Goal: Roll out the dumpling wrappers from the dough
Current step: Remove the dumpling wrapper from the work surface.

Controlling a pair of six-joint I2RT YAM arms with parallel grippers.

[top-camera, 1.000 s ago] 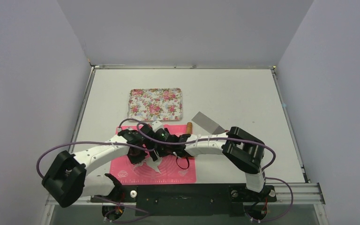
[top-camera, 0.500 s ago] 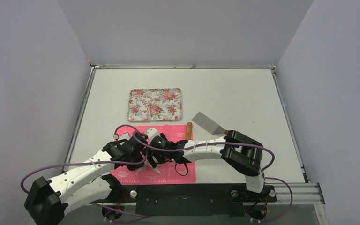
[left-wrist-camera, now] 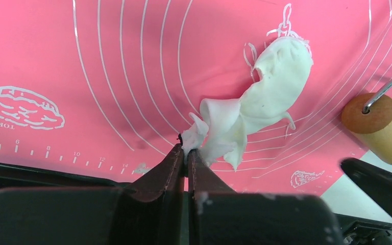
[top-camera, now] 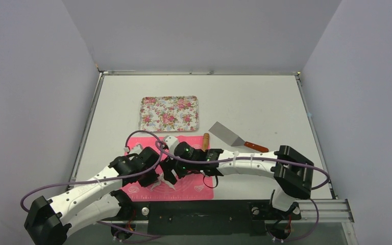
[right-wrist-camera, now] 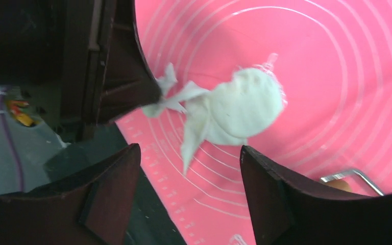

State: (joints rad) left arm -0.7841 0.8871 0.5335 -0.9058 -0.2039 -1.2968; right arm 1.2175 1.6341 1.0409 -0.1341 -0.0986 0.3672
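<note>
- The left gripper [left-wrist-camera: 186,152] is seen low over the near part of the mat, its two dark fingers pressed together with only a thin sliver of white dough between their tips.
- A white dough piece [left-wrist-camera: 273,87] is pinched by that gripper at its near edge. The held end is crumpled and folded into ragged flaps, while the far end is smoother and rounded. It cannot be told whether this piece is a finished wrapper or a scrap.
- The dough piece is found over the pink mat [left-wrist-camera: 81,76], across its printed white rings. The pinched end is lifted up to the fingertips; whether the rounded end lies flat on the mat cannot be told.
- The mat is laid on the white table [top-camera: 265,102], at its near edge between the two arm bases.
- A flowered tray [top-camera: 145,113] is set beyond the mat, apart from it.
- The right gripper [right-wrist-camera: 189,149] is held above the dough piece, just beside the left gripper. Its fingers are spread wide and nothing is gripped between them; the dough is seen through the gap.
- A wooden rolling pin [left-wrist-camera: 377,127] with a wire handle is lying at the right edge of the mat, near the dough but apart from it.
- A metal spatula [top-camera: 227,133] with a red handle is placed on the table to the right of the rolling pin.
</note>
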